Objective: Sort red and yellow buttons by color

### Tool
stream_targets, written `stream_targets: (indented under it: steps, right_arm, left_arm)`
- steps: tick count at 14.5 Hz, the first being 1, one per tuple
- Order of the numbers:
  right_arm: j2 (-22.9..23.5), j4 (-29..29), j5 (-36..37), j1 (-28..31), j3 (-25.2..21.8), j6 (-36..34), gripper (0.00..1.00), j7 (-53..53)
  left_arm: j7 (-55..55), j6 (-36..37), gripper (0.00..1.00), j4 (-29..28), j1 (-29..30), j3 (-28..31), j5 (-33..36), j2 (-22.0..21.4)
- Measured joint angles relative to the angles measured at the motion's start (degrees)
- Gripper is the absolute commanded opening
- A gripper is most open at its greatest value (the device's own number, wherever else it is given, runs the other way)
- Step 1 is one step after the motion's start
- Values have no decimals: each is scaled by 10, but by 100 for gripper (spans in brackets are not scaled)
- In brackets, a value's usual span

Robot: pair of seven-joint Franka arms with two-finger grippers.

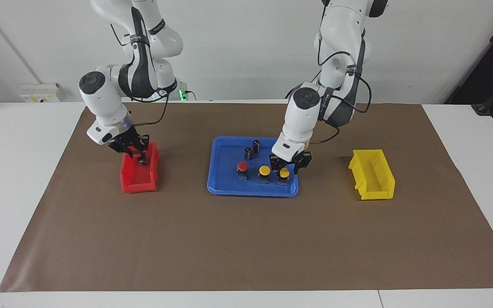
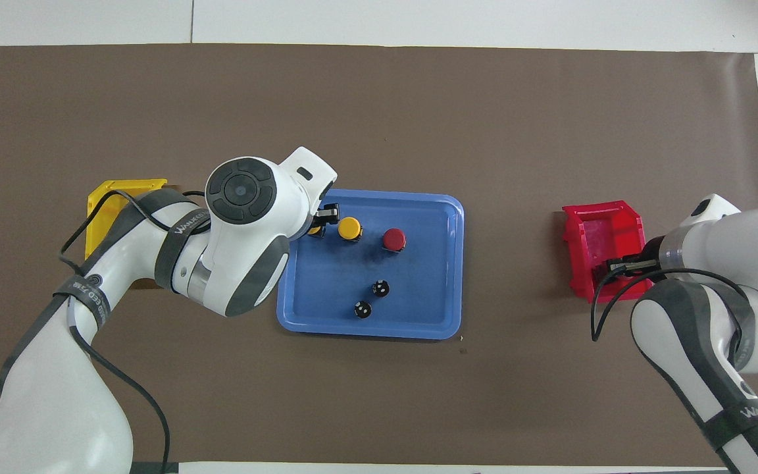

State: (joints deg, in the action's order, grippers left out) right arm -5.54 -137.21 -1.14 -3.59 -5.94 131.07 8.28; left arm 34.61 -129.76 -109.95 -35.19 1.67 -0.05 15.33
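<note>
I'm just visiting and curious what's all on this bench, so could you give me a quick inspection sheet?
Surface: brown mat on a white table.
Job's things: in the blue tray, one red button and two yellow buttons stand in a row. A second red one is not clearly seen. The red bin is toward the right arm's end, the yellow bin toward the left arm's.
Clutter: two dark cylinders in the tray.
Grippers: left gripper is open over the end yellow button. Right gripper is over the red bin.
Cables: black cables hang along both arms, off the table.
Surroundings: white wall, wall socket box.
</note>
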Motion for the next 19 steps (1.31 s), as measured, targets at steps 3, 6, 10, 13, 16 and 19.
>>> stream_targets:
  steps: [3, 6, 10, 13, 16, 19]
  right_arm:
    - [4, -15, 0, -1, 2, 21, 37, 0]
    - [4, -19, 0, -1, 2, 28, 53, 0]
    - [5, -11, 1, -1, 2, 21, 53, 0]
    - [14, 54, 1, -1, 3, -49, 53, 0]
    - [37, 171, -1, -20, 5, -155, 59, -10]
    - [77, 290, -2, -86, 8, -220, 71, -92]
  left_arm:
    - [22, 17, 2, 8, -3, 0, 0, -2]
    - [28, 134, 2, 67, -2, 6, 0, -19]
    - [-101, 245, 2, 96, 120, 19, 2, -76]
    - [-247, 255, 2, 94, 243, 24, 1, -95]
    - [-303, 234, 2, 72, 290, 23, 1, -97]
    - [-311, 185, 2, 11, 295, 22, 1, -110]
